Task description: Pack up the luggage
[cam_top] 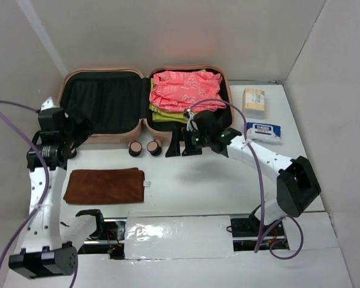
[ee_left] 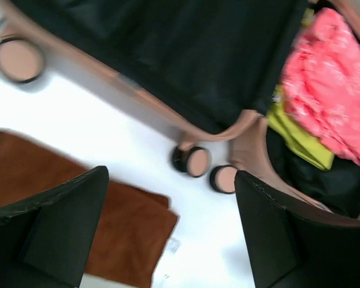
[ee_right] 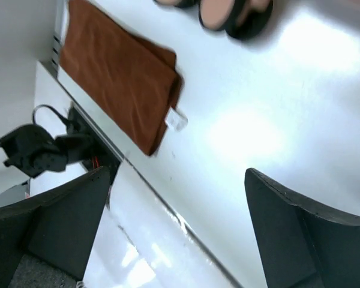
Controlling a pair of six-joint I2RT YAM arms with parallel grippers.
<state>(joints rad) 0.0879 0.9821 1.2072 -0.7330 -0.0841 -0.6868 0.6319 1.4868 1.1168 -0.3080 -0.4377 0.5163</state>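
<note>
Lying open: luggage point(cam_top: 105, 102) at the far side of the surface point(cam_top: 192, 186), pink garment point(cam_top: 186, 90) piled in its right half | brown towel point(cam_top: 105, 186) near its front edge, unpacked | left pincer point(ee_left: 171, 177) at its left front corner, right pincer point(ee_right: 177, 174) before its right half, both spread, empty | risk: towel pinched by one edge may unfold and snag the luggage rim

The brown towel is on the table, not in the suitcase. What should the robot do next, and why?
Probably swing the left gripper over the brown towel and lower onto it. Its fingers are open and empty, the towel lies folded outside the luggage, and it sits on that arm's side of the table.
</note>
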